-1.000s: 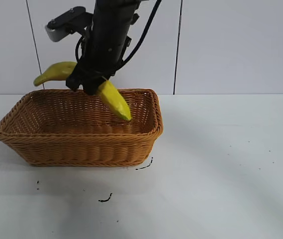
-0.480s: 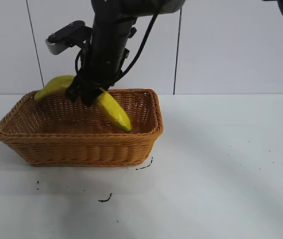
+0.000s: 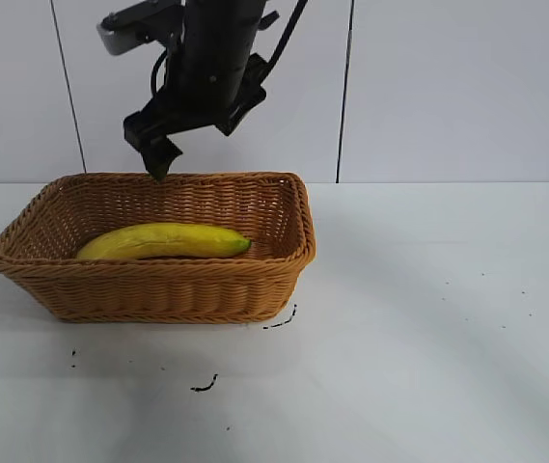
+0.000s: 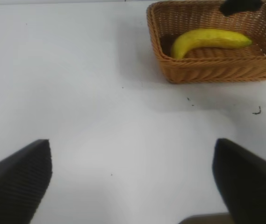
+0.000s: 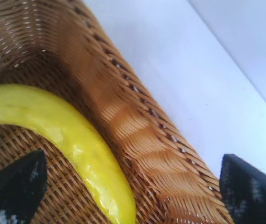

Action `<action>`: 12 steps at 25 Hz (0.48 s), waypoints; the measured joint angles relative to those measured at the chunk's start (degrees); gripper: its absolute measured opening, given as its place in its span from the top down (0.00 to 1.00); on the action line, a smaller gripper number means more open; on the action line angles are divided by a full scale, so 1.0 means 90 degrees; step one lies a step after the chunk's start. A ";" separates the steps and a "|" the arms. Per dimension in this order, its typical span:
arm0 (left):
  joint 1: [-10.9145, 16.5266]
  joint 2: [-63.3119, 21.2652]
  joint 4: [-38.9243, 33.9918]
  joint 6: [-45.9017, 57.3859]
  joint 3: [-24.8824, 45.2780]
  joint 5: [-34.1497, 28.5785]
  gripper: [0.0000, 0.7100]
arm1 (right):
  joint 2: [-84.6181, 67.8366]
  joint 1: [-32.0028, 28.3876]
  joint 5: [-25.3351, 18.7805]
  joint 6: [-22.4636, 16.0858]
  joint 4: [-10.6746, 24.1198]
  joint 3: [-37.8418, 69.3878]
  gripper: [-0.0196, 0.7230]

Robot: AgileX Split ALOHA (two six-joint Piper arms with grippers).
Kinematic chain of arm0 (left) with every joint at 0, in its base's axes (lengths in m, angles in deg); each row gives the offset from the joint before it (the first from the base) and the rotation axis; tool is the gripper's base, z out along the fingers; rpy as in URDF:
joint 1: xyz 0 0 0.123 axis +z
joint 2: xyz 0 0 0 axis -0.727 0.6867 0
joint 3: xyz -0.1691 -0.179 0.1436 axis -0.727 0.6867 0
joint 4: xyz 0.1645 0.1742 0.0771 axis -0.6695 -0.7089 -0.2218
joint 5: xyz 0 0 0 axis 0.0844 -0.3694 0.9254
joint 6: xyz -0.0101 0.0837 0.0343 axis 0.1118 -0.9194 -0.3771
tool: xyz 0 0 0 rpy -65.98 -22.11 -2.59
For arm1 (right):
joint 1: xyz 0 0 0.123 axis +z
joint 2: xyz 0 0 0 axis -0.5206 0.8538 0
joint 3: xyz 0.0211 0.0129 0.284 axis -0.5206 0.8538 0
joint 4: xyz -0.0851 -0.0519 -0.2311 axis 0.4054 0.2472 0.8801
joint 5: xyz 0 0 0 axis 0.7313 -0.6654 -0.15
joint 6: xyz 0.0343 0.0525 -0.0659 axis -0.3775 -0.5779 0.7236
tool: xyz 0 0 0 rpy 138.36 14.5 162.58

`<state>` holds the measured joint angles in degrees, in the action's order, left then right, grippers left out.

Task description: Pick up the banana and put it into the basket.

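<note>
A white tabletop fills the lower part of the exterior view, matte and evenly lit, with soft shadows. Small dark specks and short curled black marks lie scattered on it, possibly debris or pen marks. Behind stands a white panelled wall, divided by thin dark vertical seams.
</note>
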<state>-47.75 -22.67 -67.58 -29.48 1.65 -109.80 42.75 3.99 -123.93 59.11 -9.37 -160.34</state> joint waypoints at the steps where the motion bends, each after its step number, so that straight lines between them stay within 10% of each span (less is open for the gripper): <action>1: 0.0000 0.0000 0.0000 0.0000 0.0000 0.0006 0.02 | -0.0018 -0.0103 -0.0137 -0.0070 -0.0162 0.0000 0.04; 7: 0.0000 0.0000 0.0000 0.0000 0.0000 0.0006 0.02 | -0.0038 -0.1143 -0.1259 -0.0248 -0.1405 0.0000 0.04; 12: 0.0000 0.0000 0.0000 0.0000 0.0000 0.0006 0.02 | -0.0038 -0.2003 -0.1730 -0.0391 -0.1613 0.0000 0.04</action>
<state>-47.75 -22.67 -67.58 -29.48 1.65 -109.75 42.40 -14.03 -139.50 55.59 -23.89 -160.34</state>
